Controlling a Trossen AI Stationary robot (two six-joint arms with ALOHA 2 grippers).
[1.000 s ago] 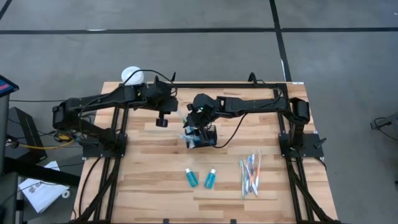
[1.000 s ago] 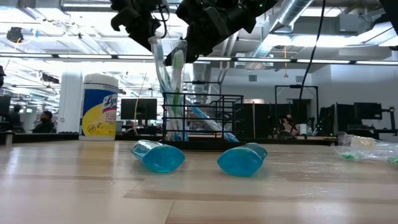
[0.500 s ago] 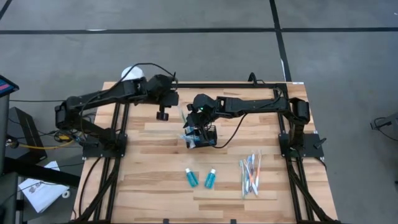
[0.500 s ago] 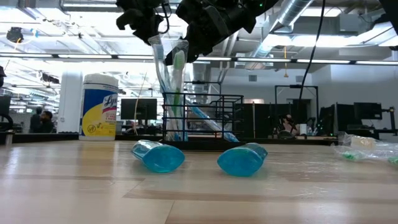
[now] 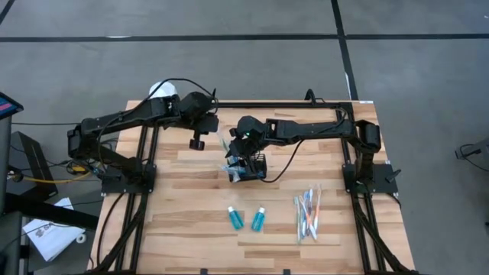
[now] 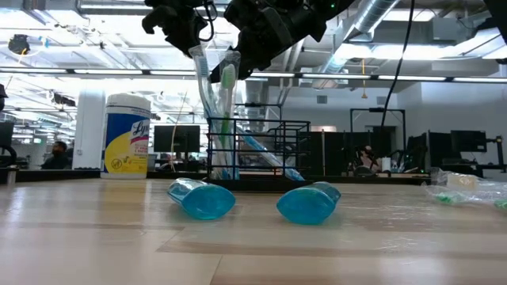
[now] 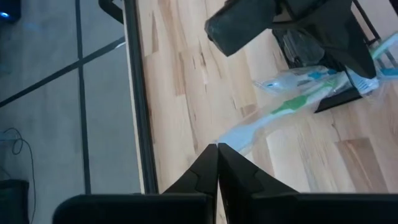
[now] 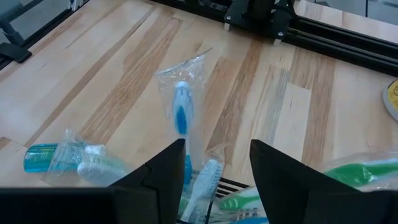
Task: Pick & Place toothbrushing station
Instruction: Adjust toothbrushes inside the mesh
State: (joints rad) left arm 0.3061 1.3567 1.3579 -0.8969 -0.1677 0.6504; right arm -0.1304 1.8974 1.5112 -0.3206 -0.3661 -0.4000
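left gripper (image 5: 198, 142) clenched empty, raised above table (image 5: 191, 221) beside basket, right gripper (image 5: 243, 153) part open directly over black wire basket (image 6: 257, 150) at table centre, basket holding wrapped toothbrushes (image 6: 215, 119) upright, two teal tubes (image 5: 246, 219) lying nearer front edge

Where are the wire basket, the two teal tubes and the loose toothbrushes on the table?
wire basket (image 6: 273, 150): low view, front mesh wall.
left teal tube (image 5: 234, 218): high view, body.
right teal tube (image 5: 258, 220): high view, body.
loose toothbrushes (image 5: 307, 214): high view, middle of handles.
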